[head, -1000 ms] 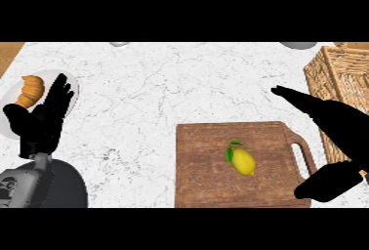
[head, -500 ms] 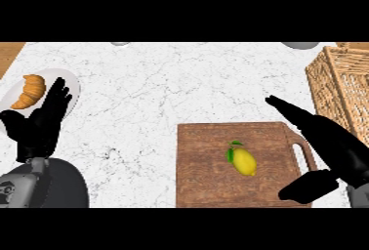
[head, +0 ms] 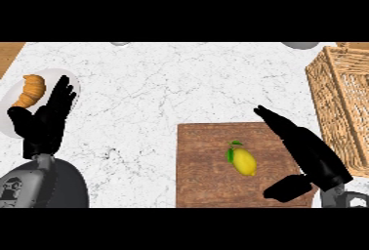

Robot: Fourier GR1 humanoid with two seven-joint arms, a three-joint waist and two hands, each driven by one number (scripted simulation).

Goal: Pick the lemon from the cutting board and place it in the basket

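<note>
Head view: I see the lemon (head: 244,161) lying on the wooden cutting board (head: 205,166), with my right hand (head: 308,155) just beside it over the board's right side, fingers straight and thumb spread apart, not touching the fruit. The wicker basket (head: 343,102) stands at the right edge of the counter (head: 173,88). My left hand (head: 45,124) rests open at the left, fingers up, near the plate (head: 9,105) holding a croissant (head: 30,90).

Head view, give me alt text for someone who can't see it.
A lemon lies on a wooden cutting board, with the open right hand over the board's right side, not touching it. A wicker basket stands at right; the open left hand rests beside a croissant on a plate.
</note>
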